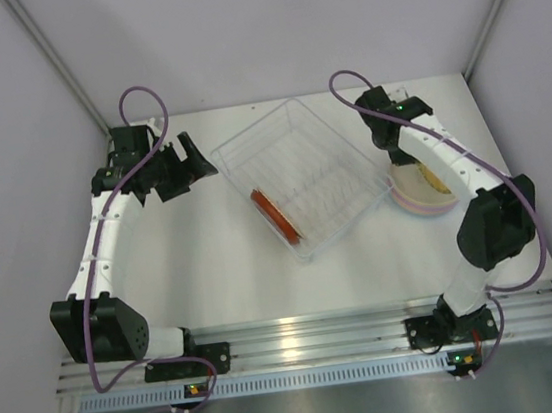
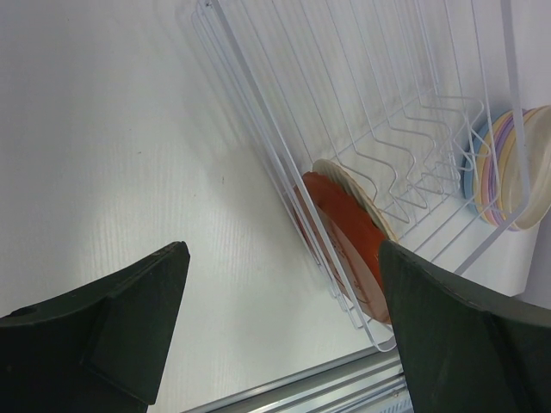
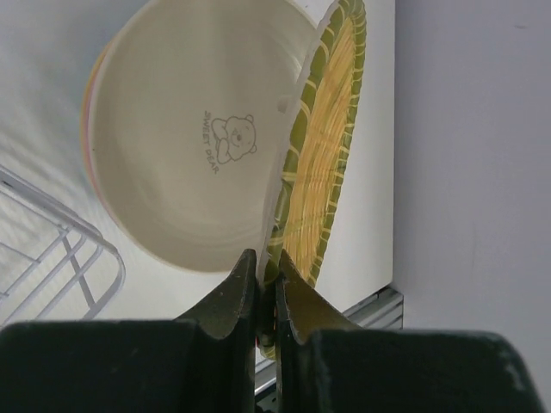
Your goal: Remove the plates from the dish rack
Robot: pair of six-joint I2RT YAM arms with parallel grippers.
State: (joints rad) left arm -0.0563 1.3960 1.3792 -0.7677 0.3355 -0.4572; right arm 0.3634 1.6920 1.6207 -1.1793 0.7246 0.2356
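Red plate (image 1: 278,218) stands on edge at the near end of the dish rack (image 1: 329,185), with a cream plate (image 2: 344,175) slotted just behind it. Rack is clear-walled and sits at an angle mid-worktop (image 1: 214,275). Just right of the rack, a stack of plates (image 1: 422,206) lies flat. The bear-print plate (image 3: 198,146) is on top, pink and orange rims showing beneath. Right fingers (image 3: 267,268) are pinched narrow on the rim of the mustard plate (image 3: 323,163), which has a woven look and a green border, tilted up on edge over the stack. Left fingers (image 1: 193,163) are spread wide, holding nothing, hovering beside the rack's far left corner.
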